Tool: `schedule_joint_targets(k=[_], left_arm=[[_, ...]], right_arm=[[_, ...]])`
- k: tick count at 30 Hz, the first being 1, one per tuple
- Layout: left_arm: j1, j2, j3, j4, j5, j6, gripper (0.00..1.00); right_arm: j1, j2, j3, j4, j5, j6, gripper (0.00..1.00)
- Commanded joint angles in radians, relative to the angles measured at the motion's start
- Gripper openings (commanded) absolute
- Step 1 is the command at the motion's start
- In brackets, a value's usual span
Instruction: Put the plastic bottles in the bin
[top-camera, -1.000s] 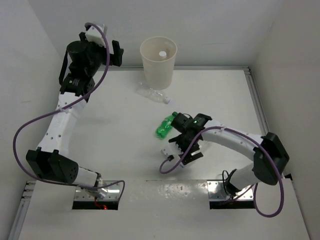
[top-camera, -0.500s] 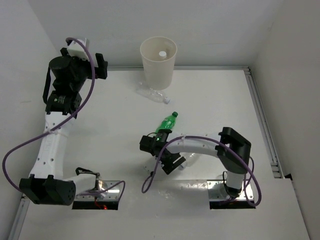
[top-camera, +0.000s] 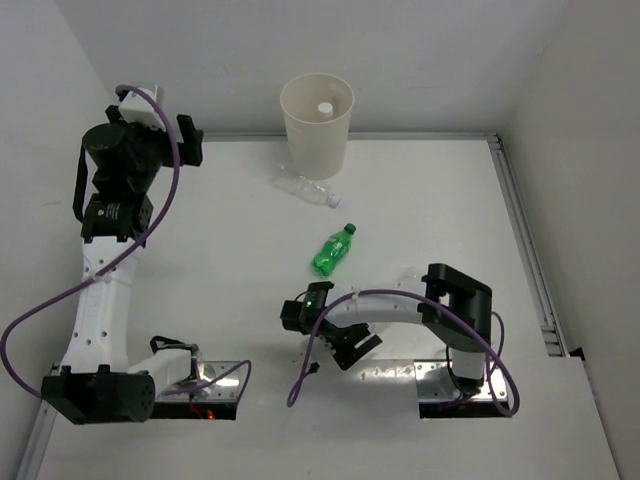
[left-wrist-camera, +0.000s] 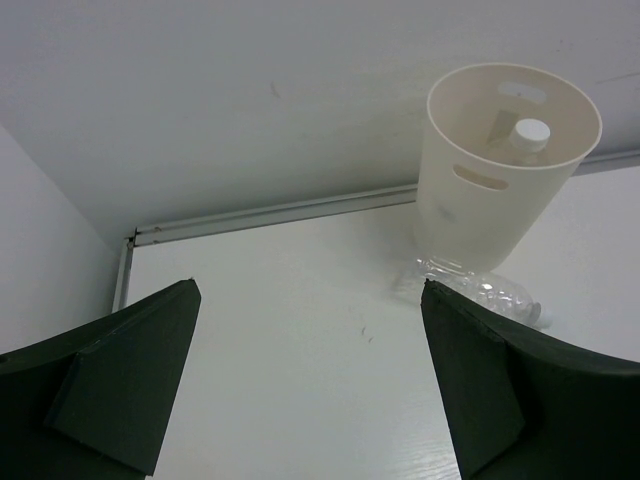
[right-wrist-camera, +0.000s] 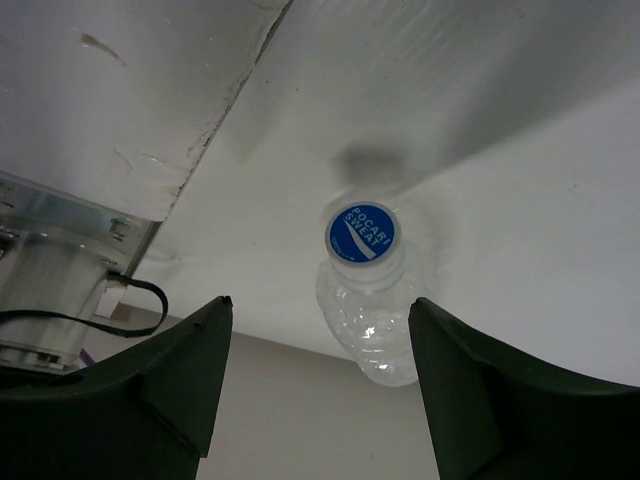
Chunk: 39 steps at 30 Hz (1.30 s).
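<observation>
White table surface (top-camera: 220, 260): the bin (top-camera: 317, 120) stands at the far edge, one clear bottle (top-camera: 305, 188) lies at its foot, and the green bottle (top-camera: 333, 250) lies mid-table. Left gripper (left-wrist-camera: 308, 290): fingers wide apart, holding nothing. Right gripper (right-wrist-camera: 320, 303): fingers apart over a blue-capped clear bottle (right-wrist-camera: 368, 300), apparently not clamped.

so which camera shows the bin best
Left wrist: the bin fills more of the frame, with its handle slots and inside visible. Top external shows it smaller, from above; right wrist does not show it.
</observation>
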Motion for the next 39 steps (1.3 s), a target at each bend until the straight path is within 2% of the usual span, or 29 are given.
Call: schedule_joint_targets(k=[1,9,11,13,16,17,19,20,23,26,28,29,31,32,33,35,36,37,38,39], left_arm=[[0.014,-0.050,-0.006,0.024,0.022,-0.010,1.00],[0.033,-0.095,-0.028,0.003,0.022,0.019,1.00],[0.033,-0.095,-0.028,0.003,0.013,0.019,1.00],[0.033,-0.104,-0.028,0.003,0.013,0.019,1.00],[0.033,-0.104,-0.037,0.003,0.013,0.019,1.00],[0.033,-0.104,-0.037,0.003,0.013,0.019,1.00],[0.033,-0.104,-0.037,0.003,0.013,0.019,1.00],[0.033,-0.095,-0.037,0.003,0.013,0.019,1.00],[0.033,-0.086,-0.028,0.003,0.022,0.019,1.00],[0.033,-0.086,-0.028,0.003,0.031,0.008,1.00],[0.033,-0.086,-0.028,0.003,0.031,-0.001,1.00],[0.033,-0.086,-0.028,0.003,0.040,-0.001,1.00],[0.033,-0.086,-0.028,0.012,0.040,-0.010,1.00],[0.033,-0.086,-0.028,0.012,0.040,-0.010,1.00],[0.033,-0.086,-0.038,0.021,0.040,-0.021,1.00],[0.033,-0.095,-0.038,0.021,0.052,-0.034,1.00],[0.033,-0.095,-0.055,0.047,0.062,-0.048,1.00],[0.033,-0.105,-0.073,0.058,0.062,-0.057,1.00],[0.033,-0.106,-0.083,0.069,0.072,-0.067,1.00],[0.033,-0.106,-0.083,0.082,0.085,-0.067,1.00]], right_arm=[[0.001,-0.035,-0.077,0.102,0.050,0.030,0.71],[-0.009,-0.001,-0.209,0.354,0.168,-0.030,0.70],[-0.011,-0.003,-0.231,0.400,0.189,-0.042,0.62],[-0.011,-0.006,-0.252,0.466,0.233,-0.067,0.60],[-0.016,-0.011,-0.268,0.506,0.264,-0.103,0.45],[-0.017,-0.005,-0.263,0.506,0.263,-0.104,0.35],[-0.023,0.005,-0.257,0.483,0.283,-0.104,0.25],[-0.020,0.000,-0.240,0.463,0.275,-0.091,0.16],[-0.019,-0.030,-0.212,0.401,0.246,-0.073,0.07],[-0.031,-0.069,-0.114,0.333,0.200,-0.056,0.00],[-0.039,-0.081,0.054,0.255,0.164,-0.045,0.00],[-0.069,-0.086,0.170,0.210,0.154,-0.035,0.00],[-0.129,-0.052,0.502,0.090,0.076,0.008,0.00],[-0.146,-0.035,0.585,0.089,0.065,0.031,0.00],[-0.163,-0.023,0.763,0.027,0.039,0.042,0.00],[-0.239,0.005,0.951,0.049,0.010,0.097,0.00],[-0.285,-0.007,0.991,0.123,-0.011,0.111,0.00],[-0.308,-0.083,0.942,0.174,-0.025,0.122,0.00],[-0.356,-0.124,0.894,0.351,-0.022,0.166,0.00],[-0.418,-0.164,0.696,0.556,-0.033,0.182,0.00]])
